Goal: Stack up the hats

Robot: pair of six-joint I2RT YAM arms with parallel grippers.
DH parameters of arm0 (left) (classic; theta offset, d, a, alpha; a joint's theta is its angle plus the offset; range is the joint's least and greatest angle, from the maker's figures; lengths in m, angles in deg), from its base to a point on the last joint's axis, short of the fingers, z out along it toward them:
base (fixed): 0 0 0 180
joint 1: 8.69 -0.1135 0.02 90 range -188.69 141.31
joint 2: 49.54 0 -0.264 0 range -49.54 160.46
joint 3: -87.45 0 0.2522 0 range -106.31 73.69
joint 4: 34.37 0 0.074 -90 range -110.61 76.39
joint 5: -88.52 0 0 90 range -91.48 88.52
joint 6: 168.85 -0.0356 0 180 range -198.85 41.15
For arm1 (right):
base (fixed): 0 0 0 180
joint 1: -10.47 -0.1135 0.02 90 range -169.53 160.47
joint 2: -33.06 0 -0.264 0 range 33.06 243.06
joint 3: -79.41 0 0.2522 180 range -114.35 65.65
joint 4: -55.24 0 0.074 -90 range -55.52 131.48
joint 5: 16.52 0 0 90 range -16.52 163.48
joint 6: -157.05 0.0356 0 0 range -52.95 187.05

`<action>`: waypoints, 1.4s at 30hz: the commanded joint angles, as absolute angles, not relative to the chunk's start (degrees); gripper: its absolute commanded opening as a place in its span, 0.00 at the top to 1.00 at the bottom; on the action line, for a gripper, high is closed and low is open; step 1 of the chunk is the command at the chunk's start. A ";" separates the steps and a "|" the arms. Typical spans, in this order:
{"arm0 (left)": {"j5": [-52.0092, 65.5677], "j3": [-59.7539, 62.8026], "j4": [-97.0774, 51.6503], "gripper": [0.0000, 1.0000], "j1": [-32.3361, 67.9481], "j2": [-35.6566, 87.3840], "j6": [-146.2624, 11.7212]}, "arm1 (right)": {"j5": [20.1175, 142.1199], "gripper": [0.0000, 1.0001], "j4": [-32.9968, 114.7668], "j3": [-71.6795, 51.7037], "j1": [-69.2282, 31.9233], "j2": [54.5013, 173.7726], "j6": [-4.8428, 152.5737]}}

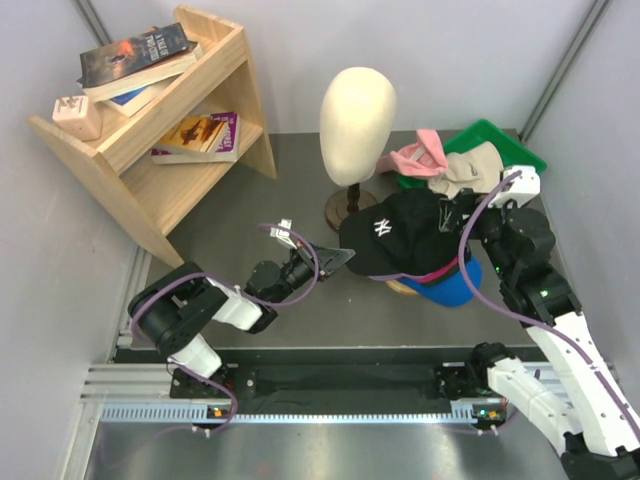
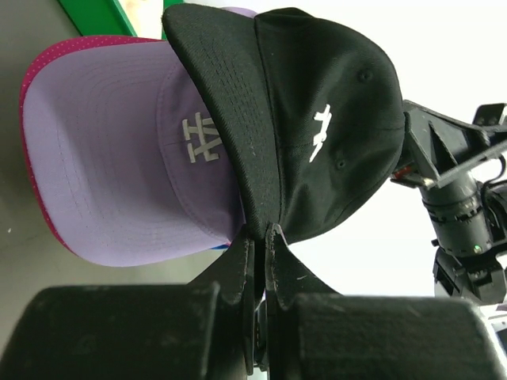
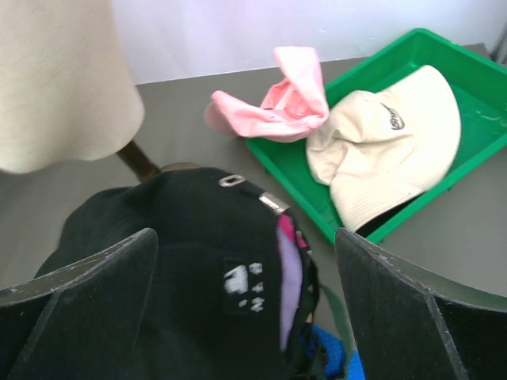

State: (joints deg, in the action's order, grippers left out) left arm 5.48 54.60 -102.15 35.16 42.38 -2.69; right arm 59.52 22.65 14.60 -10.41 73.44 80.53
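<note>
Left gripper is clamped on the black cap's brim, with the cap sitting on the lavender cap. Right gripper hangs wide open over its back. I'd square up the brims before letting go. Pink cap and cream hat sit at the tray.

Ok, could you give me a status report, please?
Left gripper shut on black cap brim. Right gripper open over its back. Pink cap, cream hat unstacked at green tray. Nearby: mannequin head.

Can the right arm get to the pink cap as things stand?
Probably yes. The right fingers are open and empty, and the pink cap lies uncovered at the tray edge, just past the black cap.
</note>
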 commanded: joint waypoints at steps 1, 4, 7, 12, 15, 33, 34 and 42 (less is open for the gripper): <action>5.72 53.48 -97.09 1.00 34.55 44.24 -5.19 | 68.78 0.10 25.66 14.14 -4.13 75.76 82.17; 5.99 52.43 -93.05 1.00 34.46 43.80 -6.51 | 75.65 0.14 27.59 16.42 1.50 76.73 83.48; 5.90 52.16 -90.93 1.00 34.46 43.27 -8.01 | 80.24 0.17 29.35 19.41 5.98 76.91 84.63; 5.99 52.16 -88.64 1.00 34.02 41.95 -9.59 | 83.14 0.19 30.49 22.66 9.77 77.35 85.24; 6.43 51.72 -87.76 1.00 33.85 41.78 -10.38 | 84.98 0.21 31.28 24.07 11.86 77.53 85.33; 6.26 52.95 -88.73 1.00 33.23 45.99 -9.77 | 86.67 0.78 32.78 27.94 15.83 80.96 82.96; 5.90 53.56 -88.64 1.00 33.06 46.26 -9.25 | 86.49 0.82 32.78 28.12 15.84 81.04 82.96; 7.30 53.92 -91.61 1.00 32.97 51.26 -8.36 | 86.22 0.99 33.04 28.91 15.92 82.36 82.08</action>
State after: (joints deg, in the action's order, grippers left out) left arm 8.17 51.85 -99.92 33.74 46.46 -6.03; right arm 90.17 32.95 27.78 14.66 81.39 84.63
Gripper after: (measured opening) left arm 0.043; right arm 0.037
